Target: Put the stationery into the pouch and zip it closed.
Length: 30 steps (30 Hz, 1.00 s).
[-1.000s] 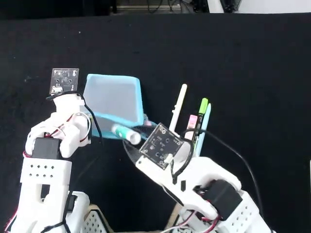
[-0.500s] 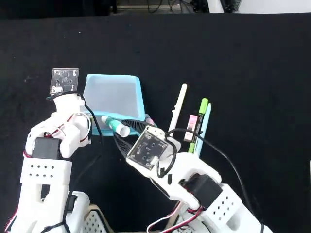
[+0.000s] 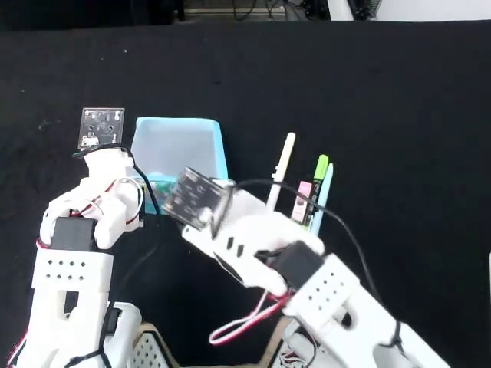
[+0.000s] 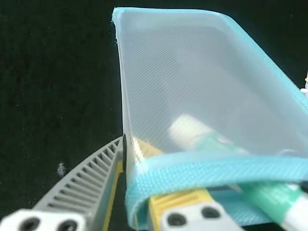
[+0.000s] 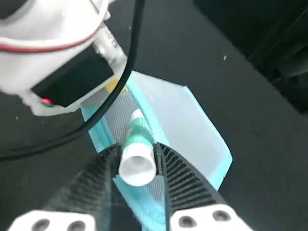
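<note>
I see my left gripper point(image 4: 124, 144) pinching the open edge of the blue mesh pouch point(image 4: 202, 82), one finger inside and one outside. My right gripper point(image 5: 134, 148) is clamped on a green-and-white marker point(image 5: 137, 166), whose far end sits inside the pouch mouth. Beside the pouch, on the black table point(image 3: 383, 92), lie a cream pen point(image 3: 281, 169), a green highlighter point(image 3: 319, 169) and a pale blue pen point(image 3: 326, 188).

White arms point(image 3: 69, 268) trail black cables point(image 5: 133, 48); the right end effector point(image 5: 136, 150) is ribbed.
</note>
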Each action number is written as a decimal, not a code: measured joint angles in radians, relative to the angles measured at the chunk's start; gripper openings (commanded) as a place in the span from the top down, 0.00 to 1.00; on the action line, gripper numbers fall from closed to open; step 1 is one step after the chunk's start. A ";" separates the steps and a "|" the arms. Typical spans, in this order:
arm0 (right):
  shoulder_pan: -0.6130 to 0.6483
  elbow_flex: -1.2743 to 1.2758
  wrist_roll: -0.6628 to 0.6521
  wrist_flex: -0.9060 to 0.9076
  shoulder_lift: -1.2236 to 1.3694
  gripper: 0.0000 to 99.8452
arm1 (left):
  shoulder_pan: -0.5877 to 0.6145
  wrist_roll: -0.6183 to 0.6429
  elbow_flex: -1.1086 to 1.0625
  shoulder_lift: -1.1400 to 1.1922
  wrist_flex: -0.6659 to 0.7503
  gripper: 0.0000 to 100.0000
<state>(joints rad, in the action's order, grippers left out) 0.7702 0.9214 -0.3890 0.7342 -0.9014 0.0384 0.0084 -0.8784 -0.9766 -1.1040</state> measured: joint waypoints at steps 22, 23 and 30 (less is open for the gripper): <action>-0.132 -0.377 -0.005 0.525 -0.212 0.82 | 0.006 0.000 0.000 0.000 0.002 0.97; -0.186 -0.377 -0.005 0.552 -0.229 0.82 | 0.006 0.000 0.000 0.000 0.002 0.97; -0.631 -0.235 0.104 0.554 -0.195 0.82 | 0.006 0.000 0.000 0.000 0.002 0.97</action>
<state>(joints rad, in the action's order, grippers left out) 0.1396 0.6866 -0.2846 1.2881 -1.0963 0.0445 0.0084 -0.8784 -0.9766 -1.1024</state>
